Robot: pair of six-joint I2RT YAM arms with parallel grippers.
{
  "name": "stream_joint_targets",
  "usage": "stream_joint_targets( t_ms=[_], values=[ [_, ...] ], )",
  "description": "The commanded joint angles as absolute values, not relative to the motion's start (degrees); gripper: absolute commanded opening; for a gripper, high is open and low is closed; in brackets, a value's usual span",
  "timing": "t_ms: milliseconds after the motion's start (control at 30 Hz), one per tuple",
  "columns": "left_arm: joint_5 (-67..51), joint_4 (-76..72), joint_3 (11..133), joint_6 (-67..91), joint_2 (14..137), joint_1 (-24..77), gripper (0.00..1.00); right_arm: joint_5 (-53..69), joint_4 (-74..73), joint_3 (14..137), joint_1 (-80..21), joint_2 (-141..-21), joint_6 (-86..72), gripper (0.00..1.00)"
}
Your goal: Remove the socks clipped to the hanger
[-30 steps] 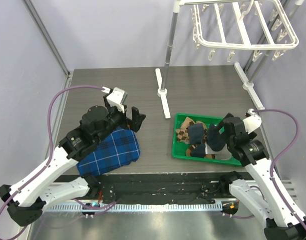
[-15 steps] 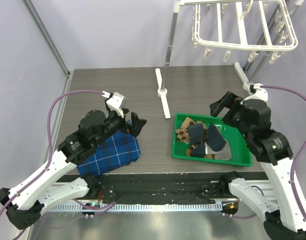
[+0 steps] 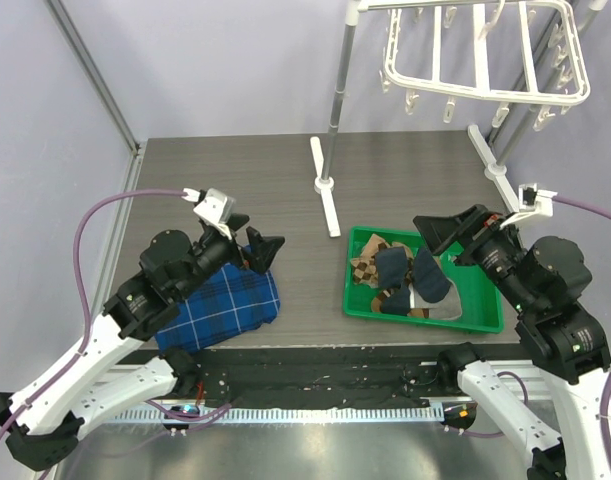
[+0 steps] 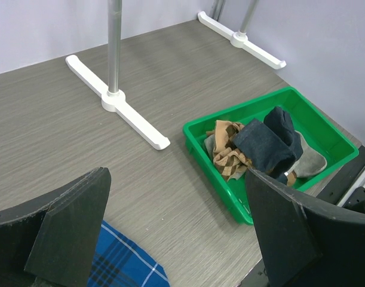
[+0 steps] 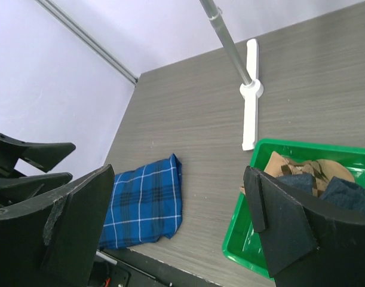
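surface: dark wood-grain table [image 3: 235, 170], lilac walls behind
near left: folded blue plaid cloth [image 3: 225, 305], flat on table
left gripper [image 3: 257, 245]: over cloth's far edge, jaws spread wide, gripping nothing
right gripper [image 3: 440, 238]: raised over green tray [image 3: 351, 290], jaws wide apart, empty
socks [image 3: 400, 275]: heaped in tray, argyle, navy, grey
stand: metal pole [image 3: 335, 100] upright, mid-table
hanger [image 3: 485, 92]: white frame, high at far right, clips dangling
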State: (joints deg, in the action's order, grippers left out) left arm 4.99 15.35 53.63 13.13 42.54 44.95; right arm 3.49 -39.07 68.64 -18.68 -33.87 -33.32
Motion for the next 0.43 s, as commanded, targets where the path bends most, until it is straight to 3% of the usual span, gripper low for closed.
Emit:
stream_joint_targets(
  t_ms=[0,400],
  values=[
    [5.89,11.6,53.35,12.66,41.83,44.47,1.0,5.45,-37.88,67.76,-18.72,-34.28,-33.75,1.0],
    [5.1,12.39,53.79,12.57,41.92,44.38,1.0,5.54,-38.41,66.01,-18.72,-34.1,-34.71,1.0]
  ],
)
